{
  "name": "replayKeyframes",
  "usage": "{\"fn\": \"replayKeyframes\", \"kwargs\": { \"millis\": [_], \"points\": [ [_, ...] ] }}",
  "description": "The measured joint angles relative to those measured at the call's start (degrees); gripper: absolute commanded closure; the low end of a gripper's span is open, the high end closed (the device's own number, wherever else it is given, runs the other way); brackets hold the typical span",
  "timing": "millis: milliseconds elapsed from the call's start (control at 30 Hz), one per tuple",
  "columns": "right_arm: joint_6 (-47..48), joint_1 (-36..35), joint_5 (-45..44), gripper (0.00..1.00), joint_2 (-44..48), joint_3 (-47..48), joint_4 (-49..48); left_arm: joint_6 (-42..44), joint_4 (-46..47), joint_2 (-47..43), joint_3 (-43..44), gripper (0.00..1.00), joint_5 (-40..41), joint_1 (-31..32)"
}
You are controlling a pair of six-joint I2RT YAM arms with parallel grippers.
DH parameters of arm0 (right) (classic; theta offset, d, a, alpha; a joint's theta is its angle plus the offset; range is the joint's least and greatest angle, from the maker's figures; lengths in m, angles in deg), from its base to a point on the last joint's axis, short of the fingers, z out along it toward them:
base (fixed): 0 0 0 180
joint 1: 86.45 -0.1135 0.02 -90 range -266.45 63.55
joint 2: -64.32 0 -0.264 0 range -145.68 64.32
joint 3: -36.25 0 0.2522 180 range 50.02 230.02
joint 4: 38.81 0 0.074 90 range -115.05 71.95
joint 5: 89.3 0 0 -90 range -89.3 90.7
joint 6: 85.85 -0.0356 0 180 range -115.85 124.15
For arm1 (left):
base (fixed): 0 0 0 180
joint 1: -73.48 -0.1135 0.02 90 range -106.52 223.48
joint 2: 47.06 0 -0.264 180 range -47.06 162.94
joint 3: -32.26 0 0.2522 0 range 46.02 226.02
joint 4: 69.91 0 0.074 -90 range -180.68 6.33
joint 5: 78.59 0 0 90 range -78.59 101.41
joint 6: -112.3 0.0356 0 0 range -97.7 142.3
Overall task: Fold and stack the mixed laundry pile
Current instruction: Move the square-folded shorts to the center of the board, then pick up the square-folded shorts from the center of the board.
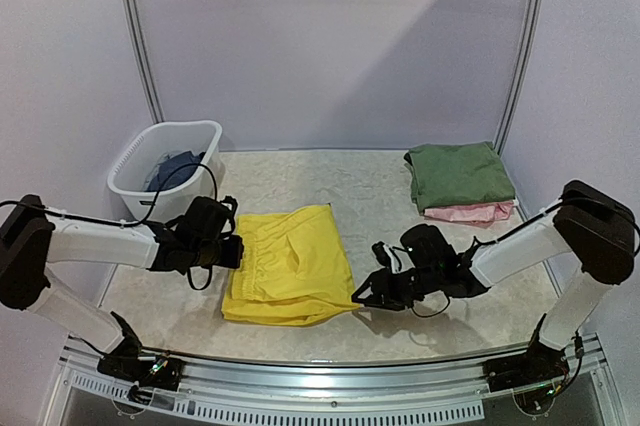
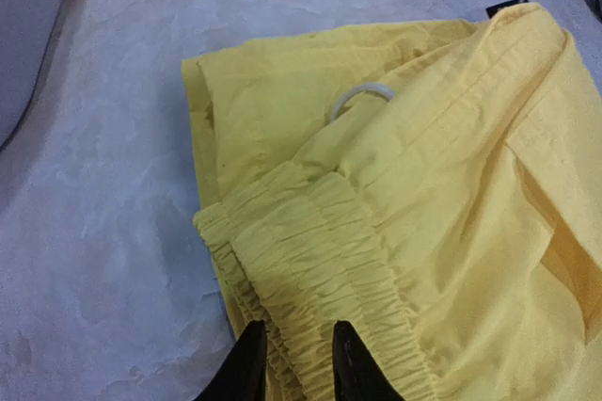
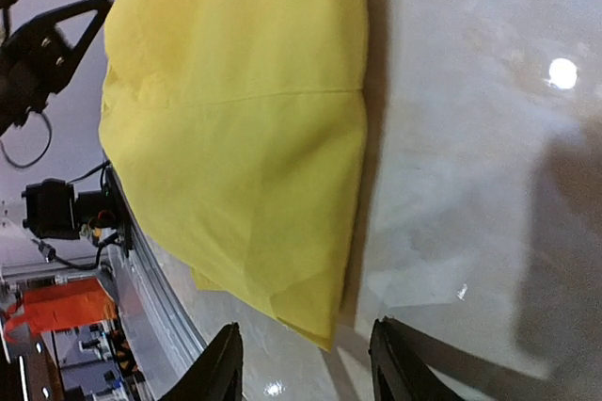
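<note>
The bright yellow shorts (image 1: 290, 266) lie folded flat at the table's middle. My left gripper (image 1: 237, 251) is at their left edge. In the left wrist view it (image 2: 296, 363) is partly open over the ruffled elastic waistband (image 2: 310, 269), which runs between the two black fingers. A white drawstring loop (image 2: 362, 95) pokes out farther up. My right gripper (image 1: 362, 298) is at the shorts' near right corner. In the right wrist view it (image 3: 306, 363) stands open, and the pointed fabric corner (image 3: 324, 326) lies loose just ahead of the gap. An olive-green garment (image 1: 460, 174) sits folded on a pink one (image 1: 472, 212) at the back right.
A white slotted basket (image 1: 130, 168) stands at the back left with a dark blue garment (image 1: 175, 168) inside. The metal rail of the table's near edge (image 1: 330, 378) runs close below the shorts. Flat white walls close the back.
</note>
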Motion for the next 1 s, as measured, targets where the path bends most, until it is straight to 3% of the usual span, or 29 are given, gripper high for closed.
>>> {"fn": "replayKeyframes", "kwargs": {
  "millis": [133,300,633,700,833,1000],
  "points": [
    [2.47,0.02,-6.23,0.21,6.34,0.98,12.09,1.6,-4.09,-4.07,2.32,0.73,3.41,2.8],
    [4.76,0.0,-12.83,0.02,12.9,1.49,22.99,5.09,-8.96,-6.78,6.45,0.69,8.44,8.22],
    [4.72,0.0,-27.45,0.01,28.37,0.59,36.06,16.61,-13.92,-5.14,16.09,0.36,20.09,28.06],
    [4.02,0.0,-30.97,0.01,31.45,-0.11,37.9,19.52,-13.97,-2.73,18.21,0.25,21.16,31.54],
    [2.25,0.33,-36.04,0.01,37.57,-2.84,40.13,24.7,-14.34,5.11,24.13,0.23,20.92,36.94],
    [1.75,3.5,-36.02,0.01,40.33,-5.27,40.37,29.94,-15.02,16.48,31.93,0.29,19.17,41.35]
  ]
}}
